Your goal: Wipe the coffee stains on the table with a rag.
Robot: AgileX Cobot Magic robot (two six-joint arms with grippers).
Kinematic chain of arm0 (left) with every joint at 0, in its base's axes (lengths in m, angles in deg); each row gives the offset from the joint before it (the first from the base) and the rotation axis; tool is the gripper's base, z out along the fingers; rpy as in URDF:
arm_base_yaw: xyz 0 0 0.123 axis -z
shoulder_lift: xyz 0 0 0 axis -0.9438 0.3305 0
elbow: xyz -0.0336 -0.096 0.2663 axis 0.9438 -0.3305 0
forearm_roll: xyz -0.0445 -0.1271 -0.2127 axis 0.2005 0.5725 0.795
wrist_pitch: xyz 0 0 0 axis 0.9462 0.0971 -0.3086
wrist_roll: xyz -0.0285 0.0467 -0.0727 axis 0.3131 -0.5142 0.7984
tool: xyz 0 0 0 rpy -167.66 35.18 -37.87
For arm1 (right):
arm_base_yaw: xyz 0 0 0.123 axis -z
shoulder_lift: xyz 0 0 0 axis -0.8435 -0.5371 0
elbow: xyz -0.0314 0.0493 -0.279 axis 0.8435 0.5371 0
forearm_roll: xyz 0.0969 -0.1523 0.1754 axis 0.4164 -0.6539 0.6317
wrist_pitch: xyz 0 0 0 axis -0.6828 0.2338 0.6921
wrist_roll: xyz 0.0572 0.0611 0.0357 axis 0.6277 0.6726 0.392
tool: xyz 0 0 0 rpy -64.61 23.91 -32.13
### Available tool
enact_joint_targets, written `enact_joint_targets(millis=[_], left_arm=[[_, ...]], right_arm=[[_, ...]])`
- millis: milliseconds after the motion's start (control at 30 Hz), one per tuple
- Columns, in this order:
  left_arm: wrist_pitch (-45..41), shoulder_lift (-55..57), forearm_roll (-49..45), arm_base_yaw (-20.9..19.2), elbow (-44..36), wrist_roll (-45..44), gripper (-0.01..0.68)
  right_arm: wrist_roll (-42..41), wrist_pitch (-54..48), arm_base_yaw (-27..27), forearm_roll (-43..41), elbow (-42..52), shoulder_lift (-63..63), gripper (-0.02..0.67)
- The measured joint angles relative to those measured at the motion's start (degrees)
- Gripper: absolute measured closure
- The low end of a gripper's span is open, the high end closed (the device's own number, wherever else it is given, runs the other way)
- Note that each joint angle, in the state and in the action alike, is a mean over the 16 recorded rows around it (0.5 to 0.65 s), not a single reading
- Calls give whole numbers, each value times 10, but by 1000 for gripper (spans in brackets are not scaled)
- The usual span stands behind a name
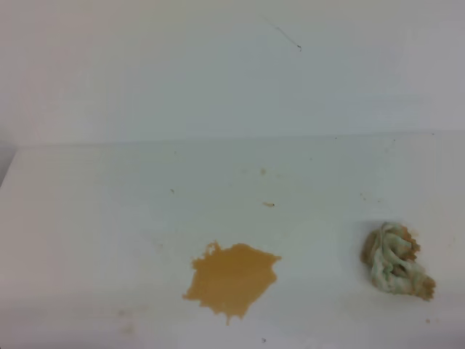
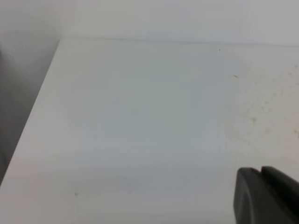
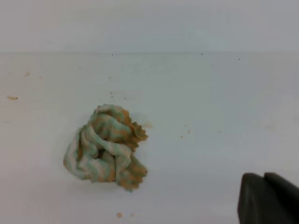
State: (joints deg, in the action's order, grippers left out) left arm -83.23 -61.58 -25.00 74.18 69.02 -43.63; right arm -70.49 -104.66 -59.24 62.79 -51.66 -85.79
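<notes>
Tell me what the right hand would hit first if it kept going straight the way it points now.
Probably bare white table. The right hand, only a dark corner of it visible, points past the crumpled green-and-tan striped rag, which lies to the left of its line. Depth is unclear, so this is a guess.

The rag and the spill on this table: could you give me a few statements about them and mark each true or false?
1. The rag lies on the stain. False: it sits apart, to the stain's right in the high view.
2. The rag is crumpled into a wad. True.
3. The rag is clean white. False: it is whitish-green blotched with tan-brown.
4. The right gripper holds the rag. False: its fingers are shut at the corner of the wrist view, clear of the rag.
5. The stain is bigger than the rag. True.
6. The table carries small specks besides the stain. True.
</notes>
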Motion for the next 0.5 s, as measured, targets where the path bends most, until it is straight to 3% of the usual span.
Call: enact_joint_targets(millis=[500], left_arm=[[1, 2, 0, 0, -1, 0, 672]], right_arm=[[12, 149, 0, 8, 0, 0, 652]])
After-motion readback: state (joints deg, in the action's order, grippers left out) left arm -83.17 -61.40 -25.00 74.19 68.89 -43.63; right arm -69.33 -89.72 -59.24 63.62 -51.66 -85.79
